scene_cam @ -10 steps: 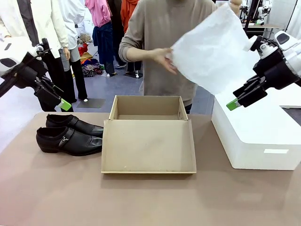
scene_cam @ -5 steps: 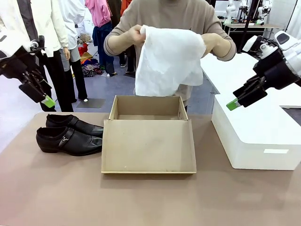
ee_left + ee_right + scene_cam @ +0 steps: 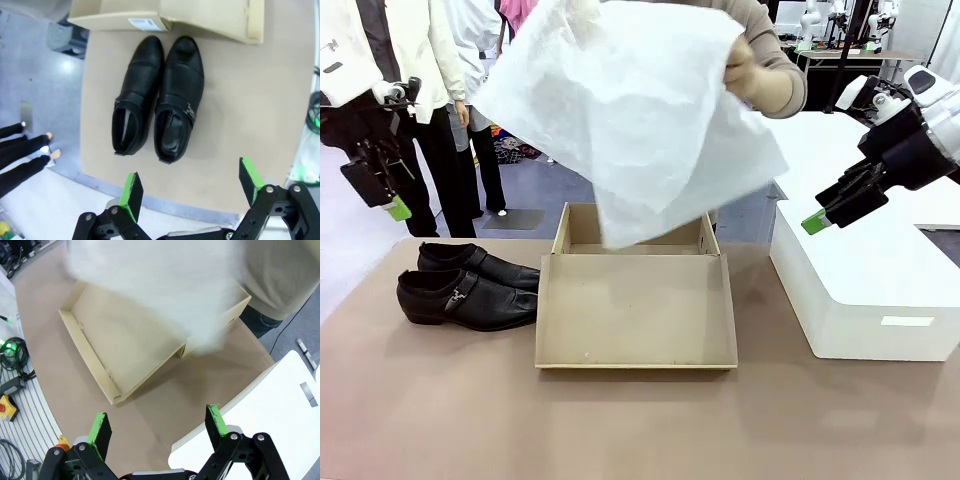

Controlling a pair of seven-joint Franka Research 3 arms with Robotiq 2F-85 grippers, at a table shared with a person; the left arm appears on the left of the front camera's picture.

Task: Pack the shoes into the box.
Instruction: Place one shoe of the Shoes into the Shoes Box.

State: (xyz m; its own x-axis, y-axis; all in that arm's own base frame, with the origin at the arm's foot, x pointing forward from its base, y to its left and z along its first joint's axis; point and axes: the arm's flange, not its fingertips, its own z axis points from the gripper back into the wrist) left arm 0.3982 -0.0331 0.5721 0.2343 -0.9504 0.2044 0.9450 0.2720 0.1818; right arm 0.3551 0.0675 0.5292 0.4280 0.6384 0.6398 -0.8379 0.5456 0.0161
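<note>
Left gripper [image 3: 382, 200]: hangs high off the table's [image 3: 620, 420] left end, fingers spread wide, pinching nothing. Same spread in the left wrist view [image 3: 190, 181], green pads well apart.

Shoes [image 3: 470, 285]: lie side by side on the table, below and ahead of the left fingers. In the left wrist view [image 3: 157, 100], sit straight ahead of the gap between the fingertips, nearer the left finger, long axes running away from the fingers, heels toward the fingertips, toes pointing off to the box. Seen from the front, lie lengthwise left to right, toes just beside the lid's left edge. Buckle on the shoe nearer the right finger.

Box [image 3: 635, 315]: sits mid-table, open, between the two sets of fingers, lid flap folded flat toward the robot's side, tray beyond it. In the right wrist view [image 3: 130, 350], lies ahead of the fingertips, more toward the left finger, long axis slanting across.

Tissue paper [image 3: 630, 110]: held spread in the air above the tray by a person's hand [image 3: 745, 70]; blurred in the right wrist view [image 3: 165, 285].

Right gripper [image 3: 820, 215]: hovers over the white block [image 3: 865, 290], fingers wide apart, gripping nothing [image 3: 157, 419]. Block's corner [image 3: 260, 410] just under the right finger.
</note>
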